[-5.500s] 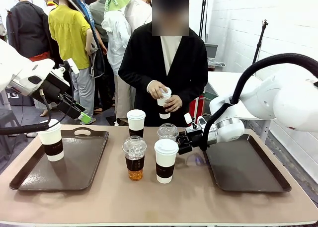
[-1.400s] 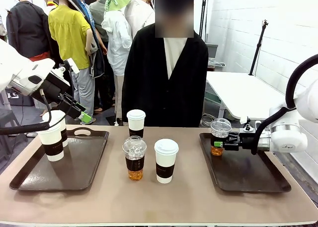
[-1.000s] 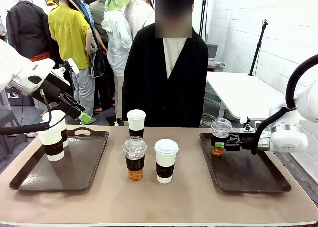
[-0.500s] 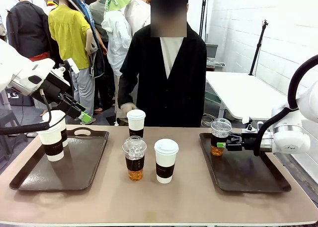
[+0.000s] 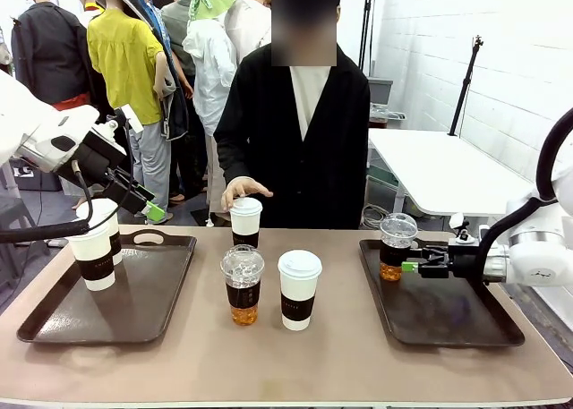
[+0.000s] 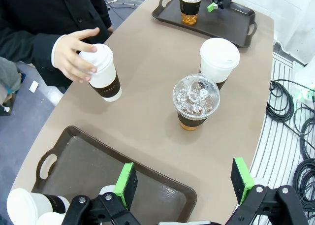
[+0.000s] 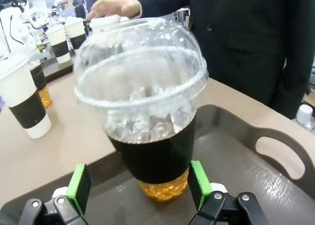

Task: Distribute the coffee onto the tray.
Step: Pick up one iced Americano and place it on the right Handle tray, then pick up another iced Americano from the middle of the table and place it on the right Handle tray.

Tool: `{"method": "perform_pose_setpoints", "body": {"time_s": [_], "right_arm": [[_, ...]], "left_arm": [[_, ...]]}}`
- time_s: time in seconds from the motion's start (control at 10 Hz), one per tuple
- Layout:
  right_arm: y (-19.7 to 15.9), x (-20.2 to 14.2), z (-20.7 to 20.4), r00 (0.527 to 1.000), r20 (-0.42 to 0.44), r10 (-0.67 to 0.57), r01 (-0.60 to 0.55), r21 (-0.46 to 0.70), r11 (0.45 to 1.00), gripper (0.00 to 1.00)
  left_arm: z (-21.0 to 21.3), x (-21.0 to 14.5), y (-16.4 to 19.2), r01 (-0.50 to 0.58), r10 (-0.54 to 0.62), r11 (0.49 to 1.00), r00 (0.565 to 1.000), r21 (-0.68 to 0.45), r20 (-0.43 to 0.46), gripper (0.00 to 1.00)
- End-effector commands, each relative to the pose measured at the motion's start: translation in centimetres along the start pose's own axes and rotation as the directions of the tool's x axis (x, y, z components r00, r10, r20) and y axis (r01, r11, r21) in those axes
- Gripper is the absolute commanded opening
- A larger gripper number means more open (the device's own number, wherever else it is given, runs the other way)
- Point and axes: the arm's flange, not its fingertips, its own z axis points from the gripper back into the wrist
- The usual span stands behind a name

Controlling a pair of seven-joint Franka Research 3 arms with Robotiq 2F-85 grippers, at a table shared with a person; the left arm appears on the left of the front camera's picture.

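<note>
Indoors, tan table [image 5: 295, 360], trays [image 5: 134, 293], brick wall [image 5: 510, 51].

Robotics lab: painted brick wall [image 5: 501, 33] at 2 o'clock, black stand [image 5: 466, 87] before it, loose cables [image 6: 278, 107] on floor.

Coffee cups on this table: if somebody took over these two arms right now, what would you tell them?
Left gripper: open, empty, above the left dark brown tray.
Right gripper: open, beside the clear domed plastic cup of amber drink, not squeezing it.
Done: that cup stands on the right dark brown tray; two white paper cups with brown sleeves stand on the left tray.
To do: three cups wait on the table: a clear domed cup, a white lidded paper cup, and a farther white paper cup with the person's hand on its lid.
</note>
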Motion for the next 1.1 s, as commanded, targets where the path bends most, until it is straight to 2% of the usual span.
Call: {"method": "perform_pose_setpoints", "body": {"time_s": [0.0, 1.0], "right_arm": [[1.53, -0.21, 0.72, 1.000, 0.014, -0.014, 0.015, -0.028, 0.999, 1.00], [1.33, 0.00, 1.02, 1.000, -0.010, -0.011, 0.011, 0.000, 1.000, 1.00]], "left_arm": [[-0.03, -0.11, 0.18, 0.012, -0.012, 1.000, 1.000, -0.016, 0.018, 1.00], [-0.03, -0.11, 0.18, 0.012, -0.012, 1.000, 1.000, -0.016, 0.018, 1.00]]}}
